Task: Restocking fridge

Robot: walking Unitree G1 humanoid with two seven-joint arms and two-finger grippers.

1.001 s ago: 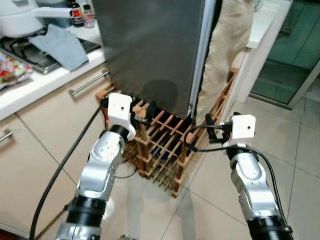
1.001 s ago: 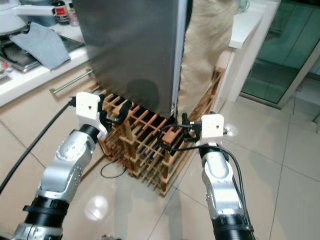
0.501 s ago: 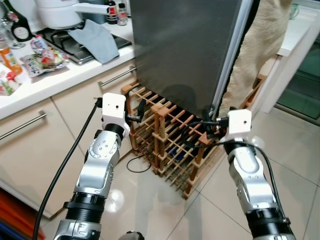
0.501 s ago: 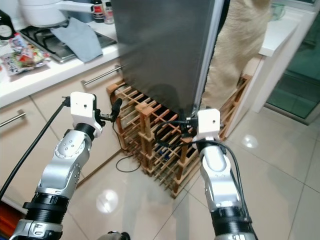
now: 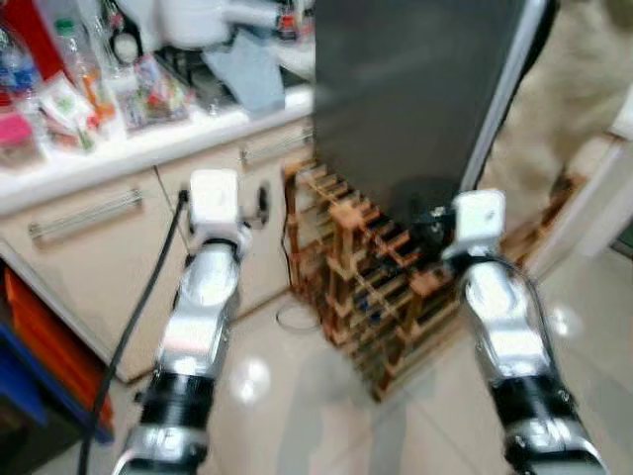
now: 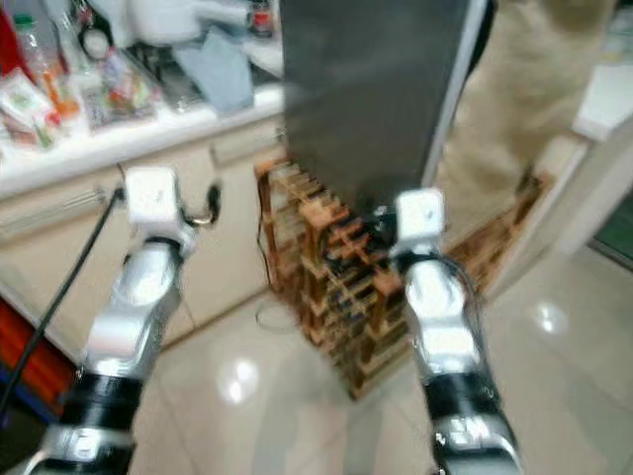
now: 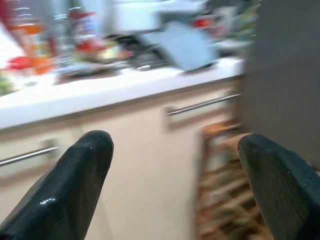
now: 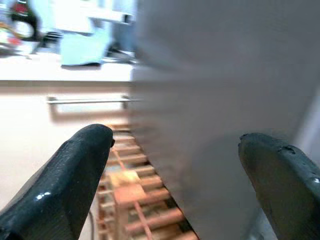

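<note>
The picture is blurred by motion. The grey fridge door (image 5: 415,89) stands ahead, a little to the right. Left of it, a white counter (image 5: 119,148) carries bottles and colourful food packets (image 5: 69,94). My left gripper (image 5: 259,202) is raised in front of the cream cabinet fronts; in the left wrist view it (image 7: 175,142) is open with nothing between its fingers. My right gripper (image 5: 430,223) hovers by the fridge door's lower edge, above the wine rack (image 5: 381,287). In the right wrist view it (image 8: 176,136) is open and holds nothing.
A wooden wine rack stands on the tiled floor under the fridge door. A grey cloth (image 5: 247,74) and a white pot (image 5: 198,15) sit on the hob. Beige fabric (image 5: 584,89) hangs on the right. Something orange and blue (image 5: 25,336) sits low on the left.
The camera has swung left, so the fridge and rack sit further right and more of the counter shows. The picture is now blurred. Both grippers stay open and raised.
</note>
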